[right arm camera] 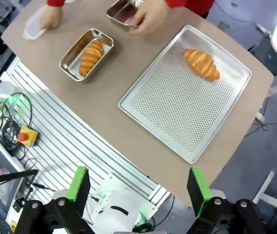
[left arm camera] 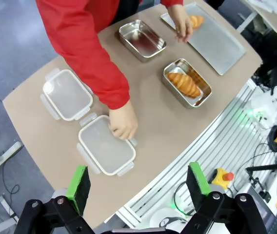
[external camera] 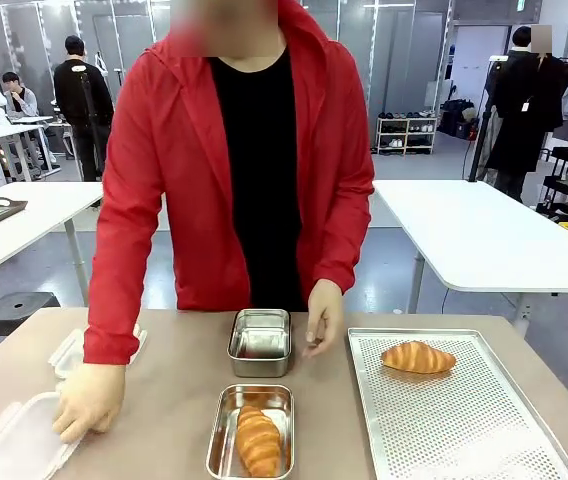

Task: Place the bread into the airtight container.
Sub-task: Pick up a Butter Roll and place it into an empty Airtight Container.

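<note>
One bread, a croissant (external camera: 418, 357), lies on the perforated metal tray (external camera: 444, 420). A second croissant (external camera: 257, 440) lies inside the near steel container (external camera: 222, 425). Behind it stands an empty steel container (external camera: 260, 342), with the person's hand (external camera: 324, 315) beside it. The person's other hand (external camera: 86, 400) rests on a clear lid (external camera: 19, 445). My left gripper (left arm camera: 137, 184) hangs open high above the table edge near that lid (left arm camera: 107, 151). Open too, my right gripper (right arm camera: 137, 185) hovers high off the table's edge, nearest the tray (right arm camera: 177, 107) and its croissant (right arm camera: 202, 63).
A second clear lid (left arm camera: 68, 94) lies at the table's far left. The person in a red jacket (external camera: 174, 150) leans over the far edge. Brown tabletop (left arm camera: 158, 122) lies bare between the lids and the containers. A metal rack with cables runs below the near edge (right arm camera: 75, 146).
</note>
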`<state>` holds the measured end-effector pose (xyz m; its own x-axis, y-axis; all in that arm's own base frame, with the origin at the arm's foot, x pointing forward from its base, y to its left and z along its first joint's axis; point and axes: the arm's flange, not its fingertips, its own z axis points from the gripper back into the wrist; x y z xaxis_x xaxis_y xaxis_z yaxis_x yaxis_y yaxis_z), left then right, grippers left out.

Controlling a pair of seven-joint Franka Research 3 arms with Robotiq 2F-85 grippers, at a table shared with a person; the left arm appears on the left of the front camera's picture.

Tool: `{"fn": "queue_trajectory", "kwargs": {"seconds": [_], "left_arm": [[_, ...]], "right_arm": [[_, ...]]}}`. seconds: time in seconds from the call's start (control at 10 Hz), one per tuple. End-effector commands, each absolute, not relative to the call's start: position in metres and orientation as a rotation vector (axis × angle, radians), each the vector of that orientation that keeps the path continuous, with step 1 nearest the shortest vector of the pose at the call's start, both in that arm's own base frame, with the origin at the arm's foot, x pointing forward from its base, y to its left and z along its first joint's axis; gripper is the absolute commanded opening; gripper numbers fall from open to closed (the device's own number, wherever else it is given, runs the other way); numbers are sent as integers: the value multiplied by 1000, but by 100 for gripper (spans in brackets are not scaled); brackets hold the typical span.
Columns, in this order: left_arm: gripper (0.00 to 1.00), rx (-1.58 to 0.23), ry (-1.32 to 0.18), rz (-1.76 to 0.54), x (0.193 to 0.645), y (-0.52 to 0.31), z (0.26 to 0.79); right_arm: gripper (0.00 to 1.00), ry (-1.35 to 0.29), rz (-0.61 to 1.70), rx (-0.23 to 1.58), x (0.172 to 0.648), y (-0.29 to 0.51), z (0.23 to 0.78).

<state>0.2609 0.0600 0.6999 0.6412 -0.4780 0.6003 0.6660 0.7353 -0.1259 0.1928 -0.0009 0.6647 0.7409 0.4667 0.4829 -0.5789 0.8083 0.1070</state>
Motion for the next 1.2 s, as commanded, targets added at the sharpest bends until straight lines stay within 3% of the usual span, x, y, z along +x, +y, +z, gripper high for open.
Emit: {"fn": "queue_trajectory", "kwargs": {"seconds": [0.0, 0.6, 0.7, 1.0, 1.1], "left_arm": [[100, -361, -577, -682, 261, 60, 701], [100, -361, -577, -682, 261, 60, 701], [100, -361, -577, -682, 261, 60, 701], [100, -361, -577, -682, 261, 60, 701], [100, -361, -577, -682, 261, 60, 701]], "right_arm": [[100, -450, 588, 250, 194, 7, 671], [100, -455, 604, 255, 209, 9, 668], [100, -484, 745, 406, 222, 9, 664], [100, -451, 967, 506, 288, 71, 567], [100, -517, 964, 518, 298, 75, 552]]}}
